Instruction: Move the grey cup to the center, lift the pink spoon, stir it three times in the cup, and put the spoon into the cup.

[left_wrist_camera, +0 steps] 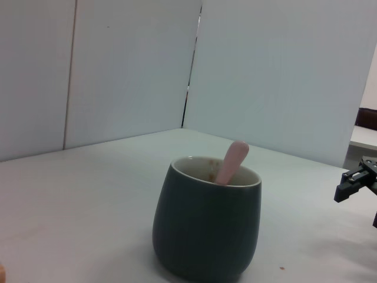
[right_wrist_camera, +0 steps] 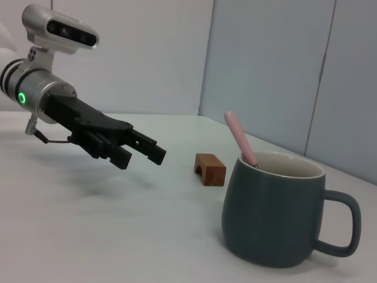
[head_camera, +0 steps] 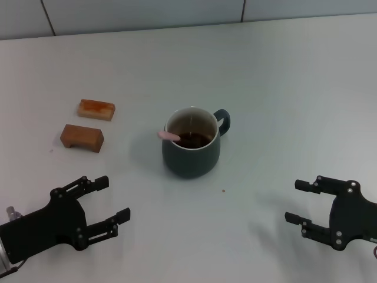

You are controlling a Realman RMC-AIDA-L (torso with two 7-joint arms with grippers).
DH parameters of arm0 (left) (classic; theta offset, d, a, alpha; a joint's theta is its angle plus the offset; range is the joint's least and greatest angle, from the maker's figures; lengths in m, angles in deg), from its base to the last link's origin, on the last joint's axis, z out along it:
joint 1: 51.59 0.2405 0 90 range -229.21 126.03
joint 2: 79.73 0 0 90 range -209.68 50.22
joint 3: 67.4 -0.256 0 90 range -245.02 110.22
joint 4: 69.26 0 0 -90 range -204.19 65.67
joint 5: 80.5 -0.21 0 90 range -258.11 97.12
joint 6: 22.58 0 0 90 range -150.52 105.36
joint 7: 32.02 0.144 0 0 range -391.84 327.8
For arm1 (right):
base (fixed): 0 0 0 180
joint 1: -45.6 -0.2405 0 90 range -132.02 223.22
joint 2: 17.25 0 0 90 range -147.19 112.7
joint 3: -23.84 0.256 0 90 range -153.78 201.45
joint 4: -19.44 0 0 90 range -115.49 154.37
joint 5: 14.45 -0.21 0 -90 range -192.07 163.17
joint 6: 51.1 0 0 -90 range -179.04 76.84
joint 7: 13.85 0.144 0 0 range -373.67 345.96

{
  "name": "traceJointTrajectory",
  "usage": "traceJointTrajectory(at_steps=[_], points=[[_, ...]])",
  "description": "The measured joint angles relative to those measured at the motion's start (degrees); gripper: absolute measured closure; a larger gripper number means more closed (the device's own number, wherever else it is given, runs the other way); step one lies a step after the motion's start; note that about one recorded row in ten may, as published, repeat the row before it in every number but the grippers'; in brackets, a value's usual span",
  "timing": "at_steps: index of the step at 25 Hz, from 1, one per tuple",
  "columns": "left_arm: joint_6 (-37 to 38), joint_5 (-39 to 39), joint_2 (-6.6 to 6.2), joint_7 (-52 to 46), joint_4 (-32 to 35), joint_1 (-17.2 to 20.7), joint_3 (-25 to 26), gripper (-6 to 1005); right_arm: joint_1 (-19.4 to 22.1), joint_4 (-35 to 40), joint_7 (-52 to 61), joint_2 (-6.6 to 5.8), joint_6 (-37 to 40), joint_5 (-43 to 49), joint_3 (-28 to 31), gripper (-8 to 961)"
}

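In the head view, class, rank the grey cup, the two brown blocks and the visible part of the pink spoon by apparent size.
1. Grey cup, clearly largest.
2. The two brown blocks: alike, no ranking.
3. Pink spoon, only its handle tip showing above the rim.

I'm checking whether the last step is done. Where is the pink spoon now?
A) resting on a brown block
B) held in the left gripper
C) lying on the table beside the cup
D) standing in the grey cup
D: the pink spoon leans on the rim inside the grey cup, with both grippers open and clear of it.
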Motion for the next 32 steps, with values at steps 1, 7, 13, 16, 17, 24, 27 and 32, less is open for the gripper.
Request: traceJointTrajectory(at_steps=[1,7,13,16,17,24,27,32], points=[[0.00,0.00,0.00,0.00,0.00,0.00,0.00,174,0.00,0.00,0.00,0.00,0.00,0.00,0.00,331],[-0.01,-0.03,0.05,0.00,0.09,0.23,0.00,174,0.00,0.00,-0.24,0.00,0.04,-0.13,0.00,331],[0.01,-0.03,0.05,-0.01,0.19,0.53,0.00,174,0.00,0.00,-0.38,0.00,0.04,-0.17,-0.03,330],[0.10,-0.04,0.05,-0.01,0.19,0.64,0.00,174,-0.05,0.00,-0.39,0.00,-0.01,-0.18,-0.03,330],[0.18,-0.03,0.05,-0.02,0.20,0.67,0.00,174,-0.07,0.00,-0.39,0.00,-0.03,-0.18,-0.03,330],[0.52,-0.03,0.05,-0.02,0.19,0.69,0.00,174,-0.15,0.00,-0.43,0.00,-0.12,-0.18,-0.07,329],[0.72,-0.03,0.05,-0.02,0.20,0.74,-0.01,174,-0.23,0.00,-0.44,0.00,-0.24,-0.18,-0.26,330],[1.58,-0.18,-0.04,1.37,0.19,1.68,-1.04,174,-0.28,0.17,-0.45,0.00,-0.11,-0.01,-0.50,331]])
